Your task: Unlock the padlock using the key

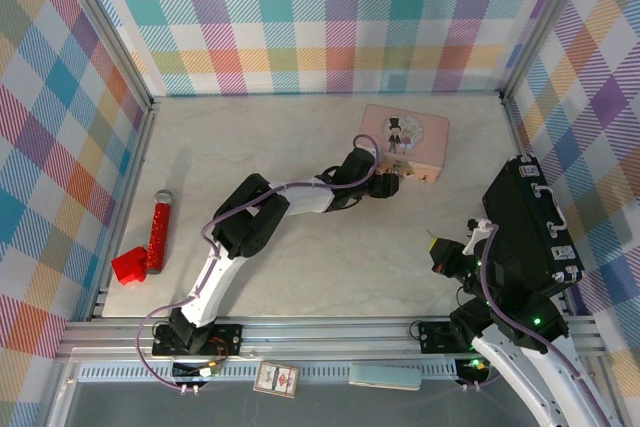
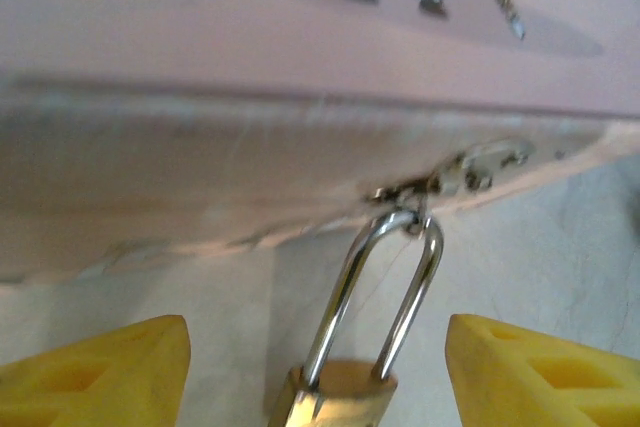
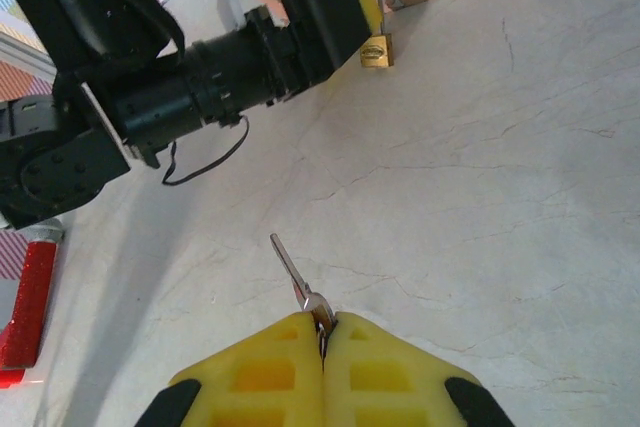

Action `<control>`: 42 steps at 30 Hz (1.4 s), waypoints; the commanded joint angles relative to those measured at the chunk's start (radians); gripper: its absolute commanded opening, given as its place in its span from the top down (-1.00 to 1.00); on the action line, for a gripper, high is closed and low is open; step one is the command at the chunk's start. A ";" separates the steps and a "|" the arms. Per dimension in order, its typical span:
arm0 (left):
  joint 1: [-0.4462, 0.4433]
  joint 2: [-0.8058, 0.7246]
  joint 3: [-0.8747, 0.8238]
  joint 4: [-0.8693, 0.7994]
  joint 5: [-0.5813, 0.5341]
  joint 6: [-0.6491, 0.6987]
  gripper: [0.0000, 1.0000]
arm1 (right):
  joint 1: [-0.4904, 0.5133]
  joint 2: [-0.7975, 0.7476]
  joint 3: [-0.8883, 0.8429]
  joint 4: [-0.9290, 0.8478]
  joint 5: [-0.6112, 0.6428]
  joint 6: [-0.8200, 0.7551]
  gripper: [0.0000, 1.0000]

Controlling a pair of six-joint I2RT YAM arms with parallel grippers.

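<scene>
Pinching thin grey key (image 3: 296,282) in clenched right end effector (image 3: 323,332), blade toward 11 o'clock; brass padlock (image 2: 335,395), silvery U-shackle through pink tin's (image 2: 200,147) hasp, set between released left end effector's (image 2: 318,347) yellow wedges.

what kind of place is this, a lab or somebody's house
Probably a robot test cell in a lab: a pale tabletop framed by aluminium rails, plaid walls boxing it in, and a left arm and right arm bolted at its near edge.
</scene>
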 commanded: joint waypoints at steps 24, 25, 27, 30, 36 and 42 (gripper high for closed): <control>-0.002 -0.069 -0.148 0.144 -0.046 -0.001 0.78 | 0.001 0.098 -0.061 0.086 -0.018 0.059 1.00; 0.002 -0.083 -0.169 0.155 -0.048 -0.007 0.81 | 0.001 0.109 -0.064 0.096 -0.026 0.065 1.00; 0.009 -0.105 -0.204 0.174 -0.045 -0.020 0.84 | 0.001 0.122 -0.073 0.115 -0.042 0.078 1.00; 0.017 -0.134 -0.247 0.186 -0.039 -0.029 0.89 | 0.001 0.135 -0.092 0.141 -0.059 0.099 1.00; 0.033 -0.199 -0.331 0.195 -0.042 -0.046 0.96 | 0.001 0.205 -0.123 0.209 -0.099 0.124 1.00; 0.049 -0.253 -0.398 0.198 -0.025 -0.086 0.97 | 0.001 0.269 -0.141 0.271 -0.109 0.134 1.00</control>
